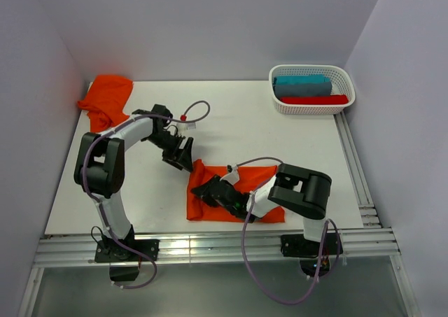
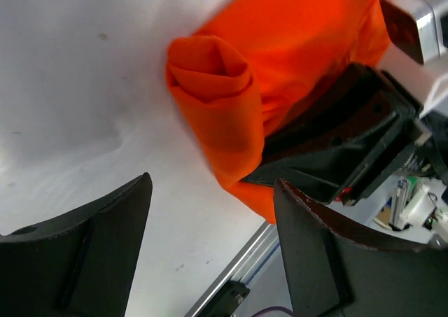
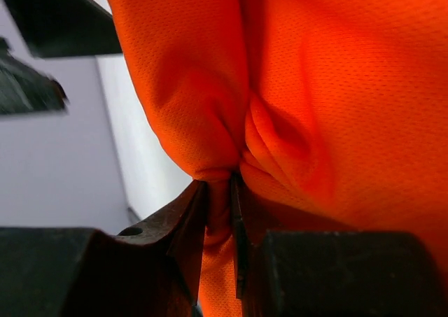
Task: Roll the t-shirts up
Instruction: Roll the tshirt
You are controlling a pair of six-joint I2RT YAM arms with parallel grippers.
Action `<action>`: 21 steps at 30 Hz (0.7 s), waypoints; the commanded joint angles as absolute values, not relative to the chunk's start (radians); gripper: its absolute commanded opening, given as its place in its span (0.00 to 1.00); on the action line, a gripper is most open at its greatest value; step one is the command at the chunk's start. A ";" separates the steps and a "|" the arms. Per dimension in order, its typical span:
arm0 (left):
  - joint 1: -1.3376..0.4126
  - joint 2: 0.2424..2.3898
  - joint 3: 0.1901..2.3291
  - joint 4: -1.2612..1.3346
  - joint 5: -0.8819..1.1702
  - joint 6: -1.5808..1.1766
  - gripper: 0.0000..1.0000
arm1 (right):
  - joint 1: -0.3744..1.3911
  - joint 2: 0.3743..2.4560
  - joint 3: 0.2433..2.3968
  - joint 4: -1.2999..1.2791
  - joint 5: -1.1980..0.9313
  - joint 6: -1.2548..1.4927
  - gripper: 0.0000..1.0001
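A folded orange t-shirt (image 1: 213, 173) lies near the table's front, its left end curled into a roll (image 2: 213, 68). My right gripper (image 1: 207, 189) is shut on a fold of this shirt (image 3: 218, 212) at its left end. My left gripper (image 1: 180, 157) is open and empty, hovering just beyond the shirt's far left corner; its fingers (image 2: 105, 247) frame bare table beside the roll. A second orange t-shirt (image 1: 107, 99) lies crumpled at the table's far left corner.
A white basket (image 1: 344, 75) at the far right holds a teal cloth (image 1: 302, 86) and a darker red cloth (image 1: 315, 100). Metal rails (image 1: 210, 247) run along the front and right edges. Grey walls enclose the table.
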State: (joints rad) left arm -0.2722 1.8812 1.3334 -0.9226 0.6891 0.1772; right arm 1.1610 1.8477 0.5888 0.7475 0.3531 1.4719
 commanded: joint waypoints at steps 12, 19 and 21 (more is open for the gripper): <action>-0.341 1.916 1.183 -0.623 0.671 0.129 0.72 | 1.144 1.917 0.526 0.818 0.227 1.496 0.25; -0.339 1.980 1.278 -0.597 0.568 -0.029 0.42 | 1.101 1.890 0.551 0.713 0.203 1.425 0.26; -0.341 1.996 1.320 -0.604 0.502 -0.070 0.25 | 1.071 1.876 0.548 0.707 0.178 1.398 0.26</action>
